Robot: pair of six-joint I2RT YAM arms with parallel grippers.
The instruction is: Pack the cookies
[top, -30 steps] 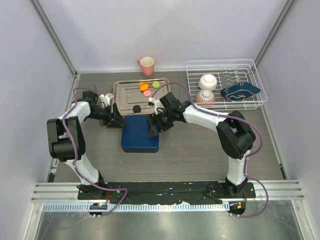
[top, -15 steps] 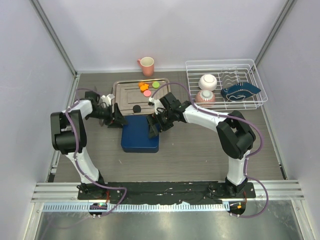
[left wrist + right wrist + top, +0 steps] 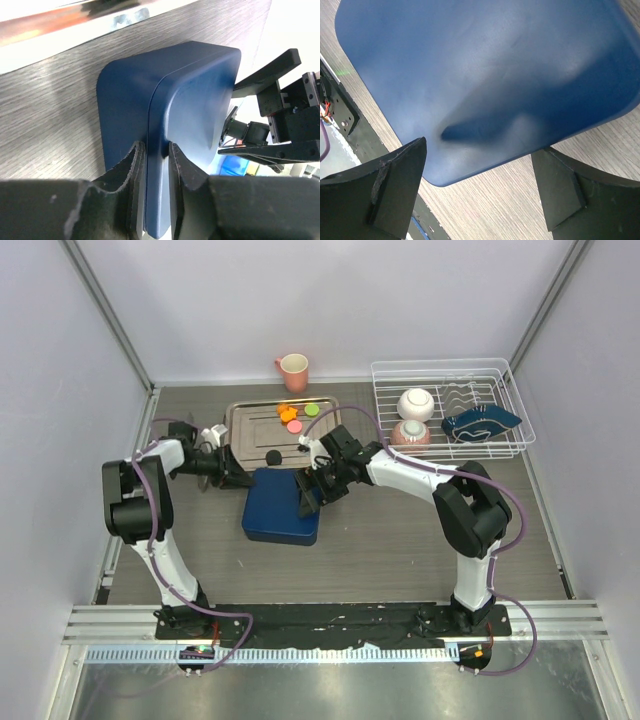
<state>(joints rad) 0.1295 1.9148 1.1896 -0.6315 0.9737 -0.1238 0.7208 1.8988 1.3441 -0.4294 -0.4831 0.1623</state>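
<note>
The cookies lie on a metal tray (image 3: 250, 425): orange (image 3: 285, 412), pink (image 3: 294, 426), green (image 3: 312, 410) and black (image 3: 272, 456) discs. A dark blue box (image 3: 280, 510) lies closed just in front of the tray. My left gripper (image 3: 238, 478) is shut on the box's far left edge. In the left wrist view the left gripper (image 3: 156, 165) has its fingers pinching the box (image 3: 190, 95) across the seam. My right gripper (image 3: 311, 492) is open over the box's right side. In the right wrist view the right gripper (image 3: 479, 150) stands with its fingers wide apart above the box (image 3: 485, 70).
A pink mug (image 3: 293, 370) stands behind the tray. A white wire rack (image 3: 505, 380) at the back right holds a white bowl (image 3: 415, 403), a pinkish bowl (image 3: 411, 434) and a dark blue dish (image 3: 480, 422). Grey walls close in both sides.
My left gripper has closed on the box. The box has turned a little. My right gripper has barely moved.
</note>
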